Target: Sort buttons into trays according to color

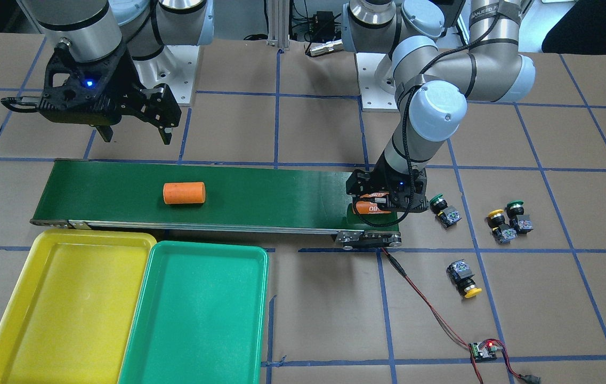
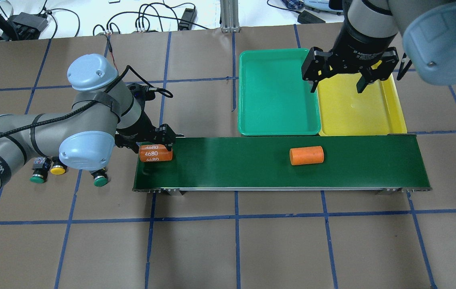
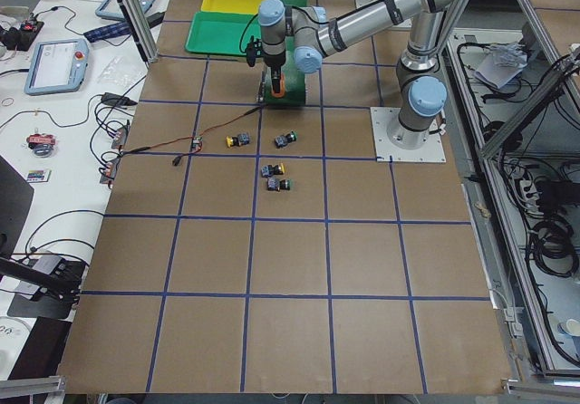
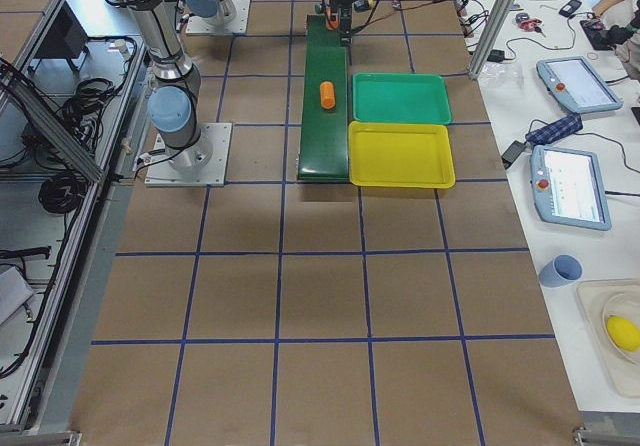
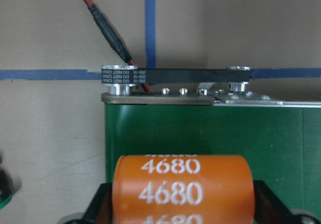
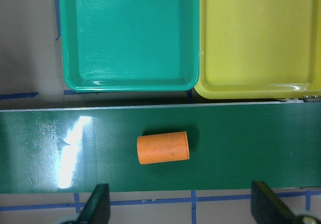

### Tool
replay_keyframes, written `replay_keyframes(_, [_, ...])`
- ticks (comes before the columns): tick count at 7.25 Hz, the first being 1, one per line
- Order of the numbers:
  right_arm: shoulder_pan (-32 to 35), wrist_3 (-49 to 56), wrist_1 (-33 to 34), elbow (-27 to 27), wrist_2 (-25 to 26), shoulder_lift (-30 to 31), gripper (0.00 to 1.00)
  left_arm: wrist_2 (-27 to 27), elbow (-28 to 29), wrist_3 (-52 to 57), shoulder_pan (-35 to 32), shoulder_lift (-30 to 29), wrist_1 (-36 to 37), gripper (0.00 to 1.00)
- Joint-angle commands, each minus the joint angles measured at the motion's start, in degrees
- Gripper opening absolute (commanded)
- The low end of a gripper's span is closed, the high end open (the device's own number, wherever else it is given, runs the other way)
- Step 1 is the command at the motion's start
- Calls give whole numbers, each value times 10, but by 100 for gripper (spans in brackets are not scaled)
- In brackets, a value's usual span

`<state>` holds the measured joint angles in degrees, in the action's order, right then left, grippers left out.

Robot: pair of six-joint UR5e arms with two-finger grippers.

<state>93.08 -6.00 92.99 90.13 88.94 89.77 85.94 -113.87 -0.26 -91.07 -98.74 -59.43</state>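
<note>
— On the belt's (image 1: 271, 192) end, what has the left gripper (image 2: 155, 149) got?
— It's open around the orange 4680 cylinder (image 5: 180, 189). The right gripper (image 1: 136, 137) hangs spread open at the belt's ten o'clock, front view.
— Buttons (image 1: 444, 209)?
— All four lie on the table (image 1: 334, 309), at the cylinder's three to four o'clock. Yellow tray (image 1: 68, 309) and green tray (image 1: 201, 314) sit side by side at the belt's seven o'clock.

Plain orange cyl (image 1: 184, 193) mid dark-green belt (image 1: 271, 194), 4680-marked orange cyl (image 2: 155, 153) at belt end, red/black wire (image 1: 425, 301) to small board (image 1: 485, 350)
</note>
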Motion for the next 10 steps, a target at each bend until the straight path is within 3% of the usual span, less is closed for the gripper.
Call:
replay_keyframes(1, [0, 0, 0, 0, 0, 0, 100, -3, 5, 0, -5, 22, -1, 100])
replay_keyframes(3, [0, 0, 0, 0, 0, 1, 100, 6, 18, -1, 16, 54, -8, 100])
replay_keyframes(5, [0, -1, 0, 0, 0, 1, 100, 17, 38, 1, 104, 51, -9, 100])
replay_keyframes(7, [1, -1, 0, 0, 1, 1, 100, 16, 49, 6, 164, 24, 2, 100])
replay_keyframes(10, [2, 1, 0, 0, 5, 1, 100, 22, 114, 52, 165, -60, 16, 100])
